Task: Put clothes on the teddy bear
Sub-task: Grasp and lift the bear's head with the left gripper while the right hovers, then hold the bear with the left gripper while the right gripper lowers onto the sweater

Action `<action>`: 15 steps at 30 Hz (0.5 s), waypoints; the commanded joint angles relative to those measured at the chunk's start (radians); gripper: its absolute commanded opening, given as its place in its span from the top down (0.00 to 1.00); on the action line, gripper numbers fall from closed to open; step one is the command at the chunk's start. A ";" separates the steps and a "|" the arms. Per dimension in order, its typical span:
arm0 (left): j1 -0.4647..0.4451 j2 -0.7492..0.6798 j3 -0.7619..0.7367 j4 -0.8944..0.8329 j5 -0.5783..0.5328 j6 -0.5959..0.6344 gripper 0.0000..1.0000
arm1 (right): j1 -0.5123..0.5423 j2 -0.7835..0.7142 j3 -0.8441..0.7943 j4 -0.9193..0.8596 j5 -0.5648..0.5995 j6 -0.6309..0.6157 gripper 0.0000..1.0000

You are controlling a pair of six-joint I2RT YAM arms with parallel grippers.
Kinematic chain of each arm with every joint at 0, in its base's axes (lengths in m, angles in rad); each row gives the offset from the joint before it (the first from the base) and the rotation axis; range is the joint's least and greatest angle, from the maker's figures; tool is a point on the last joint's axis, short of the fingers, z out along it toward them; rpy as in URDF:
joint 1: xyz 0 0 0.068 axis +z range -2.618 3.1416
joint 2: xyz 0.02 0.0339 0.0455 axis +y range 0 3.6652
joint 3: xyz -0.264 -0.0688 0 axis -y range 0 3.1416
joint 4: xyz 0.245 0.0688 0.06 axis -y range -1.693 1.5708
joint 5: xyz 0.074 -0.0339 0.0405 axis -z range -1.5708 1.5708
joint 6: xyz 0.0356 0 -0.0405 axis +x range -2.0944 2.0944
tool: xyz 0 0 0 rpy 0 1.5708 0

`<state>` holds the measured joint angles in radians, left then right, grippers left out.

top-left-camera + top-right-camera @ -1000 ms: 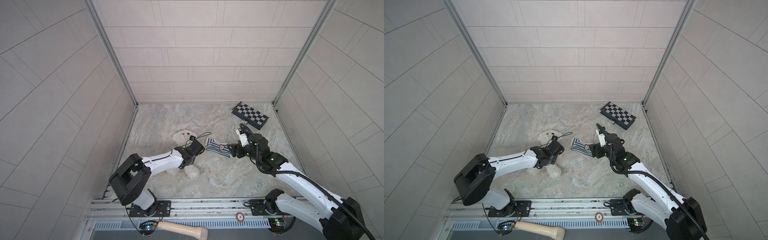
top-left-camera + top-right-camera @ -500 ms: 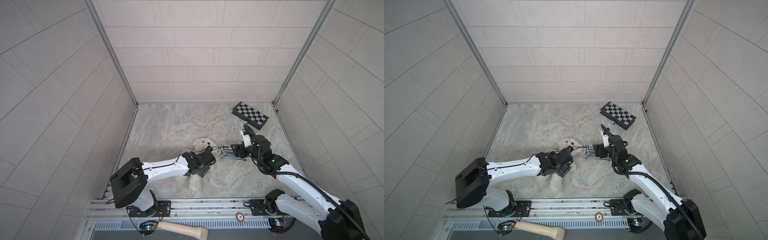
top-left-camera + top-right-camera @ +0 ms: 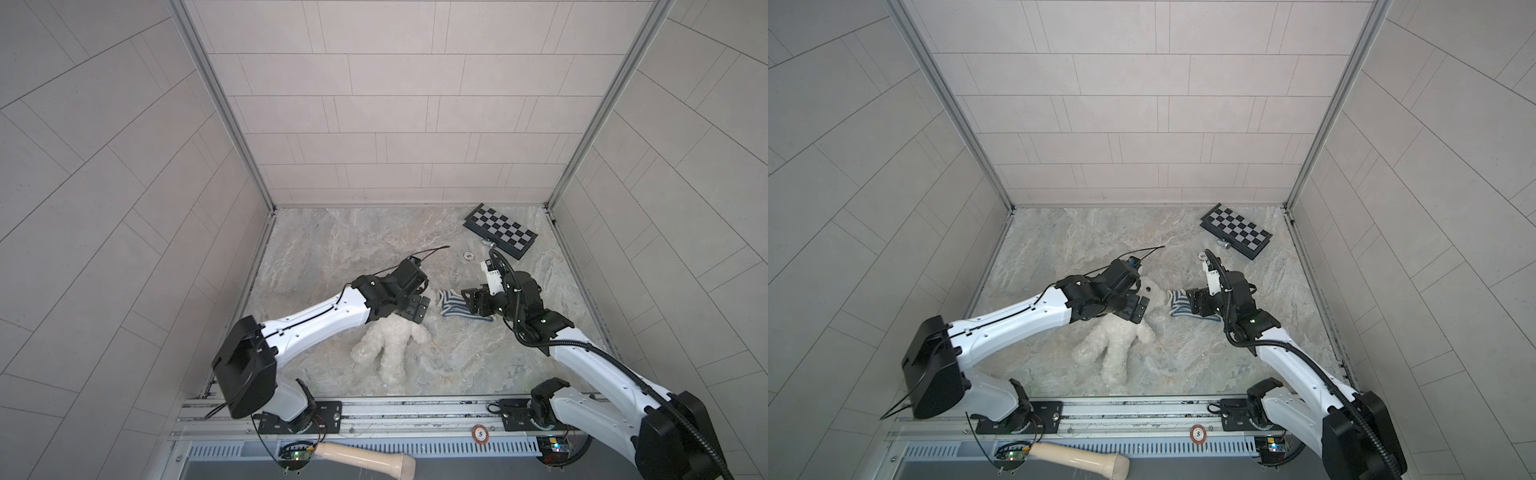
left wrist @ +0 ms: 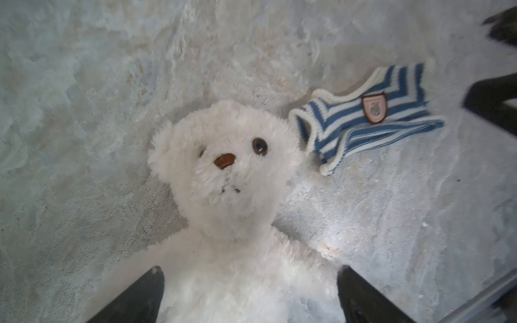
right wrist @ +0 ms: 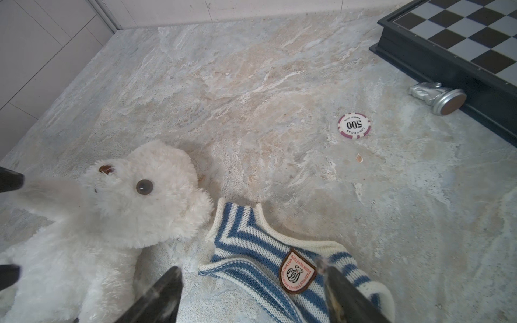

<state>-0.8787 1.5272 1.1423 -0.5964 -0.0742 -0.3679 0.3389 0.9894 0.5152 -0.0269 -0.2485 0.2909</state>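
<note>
Item, teddy bear: one, fluffy cream-white plush with long limbs, two rounded ears, two dark bead eyes (one half sunk in the fur in the left wrist view), one brown nose and a short stitched mouth. It lies face up on the marble-patterned worktop, in the near middle, head toward the back wall and both legs splayed toward the front rail. Its head rests just beside the shirt. Striped shirt: one, blue-and-white knit with cream trim and one pink shield badge, lying flat and rumpled. The bear is undressed. Left gripper: one, low over the bear's chest, jaws released and spread wide to either side of the torso. Right gripper: one, low over the shirt, jaws standing apart and grasping nothing, one just beside the badge and one over bare worktop. Chessboard: one, black-framed, at the far right corner. Silver chess piece: one, tipped on its side against the board's edge. Poker chip: one, white and pink, lying flat between the board and the shirt.
</note>
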 commanded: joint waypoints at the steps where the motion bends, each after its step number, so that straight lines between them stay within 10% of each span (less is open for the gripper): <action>1: 0.011 0.064 0.025 -0.035 0.041 0.028 0.00 | -0.010 -0.014 -0.014 0.027 -0.012 0.009 0.19; 15: 0.028 0.288 0.101 -0.025 -0.049 0.081 0.11 | -0.017 0.069 -0.016 0.104 -0.047 0.030 0.19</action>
<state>-0.8616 1.7996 1.2301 -0.6163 -0.0963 -0.3008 0.3260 1.0592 0.5014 0.0444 -0.2829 0.3065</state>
